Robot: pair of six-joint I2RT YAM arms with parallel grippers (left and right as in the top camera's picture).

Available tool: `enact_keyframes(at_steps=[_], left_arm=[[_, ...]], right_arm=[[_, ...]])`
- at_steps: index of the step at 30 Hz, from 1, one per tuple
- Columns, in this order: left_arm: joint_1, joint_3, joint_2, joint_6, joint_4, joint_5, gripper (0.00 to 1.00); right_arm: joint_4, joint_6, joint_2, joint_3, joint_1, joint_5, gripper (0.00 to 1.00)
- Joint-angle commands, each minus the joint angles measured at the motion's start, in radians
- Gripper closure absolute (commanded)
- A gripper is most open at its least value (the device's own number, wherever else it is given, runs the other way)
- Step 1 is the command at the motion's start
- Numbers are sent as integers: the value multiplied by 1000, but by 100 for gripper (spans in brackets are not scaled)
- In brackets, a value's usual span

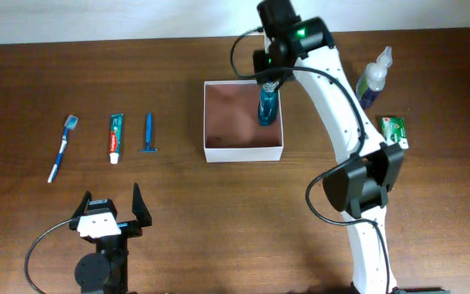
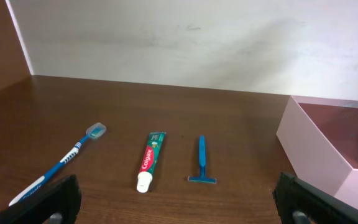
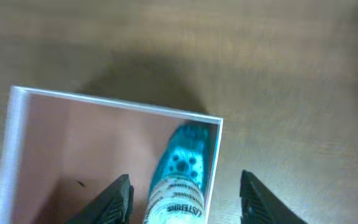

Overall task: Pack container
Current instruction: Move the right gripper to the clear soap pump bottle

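Right gripper (image 3: 185,180) straddles bottle (image 3: 184,152); overhead hides this.

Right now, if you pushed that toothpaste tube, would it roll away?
Probably not: the toothpaste tube lies flat with a flattened tail, so it should slide. It looks small, so likely light. Its soft-looking body may squish if pinched.

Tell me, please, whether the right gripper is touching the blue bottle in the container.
Apart. The right wrist view shows the right gripper straddling the blue bottle in the container, with a clear gap beside each finger.
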State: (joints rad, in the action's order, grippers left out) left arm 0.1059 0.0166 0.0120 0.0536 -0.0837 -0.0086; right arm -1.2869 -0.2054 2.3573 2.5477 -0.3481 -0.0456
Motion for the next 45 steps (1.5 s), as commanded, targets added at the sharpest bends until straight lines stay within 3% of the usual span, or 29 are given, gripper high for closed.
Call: enact_keyframes(at_steps=[1, 7, 12, 17, 27, 45], left_arm=[[0, -8, -7, 10, 1, -6, 1], [0, -8, -7, 10, 1, -6, 1], [0, -8, -7, 10, 1, -6, 1], [0, -8, -7, 10, 1, -6, 0], [0, -8, -7, 10, 1, -6, 1], [0, -8, -7, 10, 1, -6, 0]], right_arm=[[-28, 14, -34, 140, 5, -16, 47], [-135, 13, -51, 350, 72, -109, 39], [-243, 6, -53, 480, 225, -130, 38], [-278, 71, -48, 477, 385, 18, 31], [-250, 51, -43, 317, 543, 61, 29], [6, 23, -43, -30, 536, 80, 29]])
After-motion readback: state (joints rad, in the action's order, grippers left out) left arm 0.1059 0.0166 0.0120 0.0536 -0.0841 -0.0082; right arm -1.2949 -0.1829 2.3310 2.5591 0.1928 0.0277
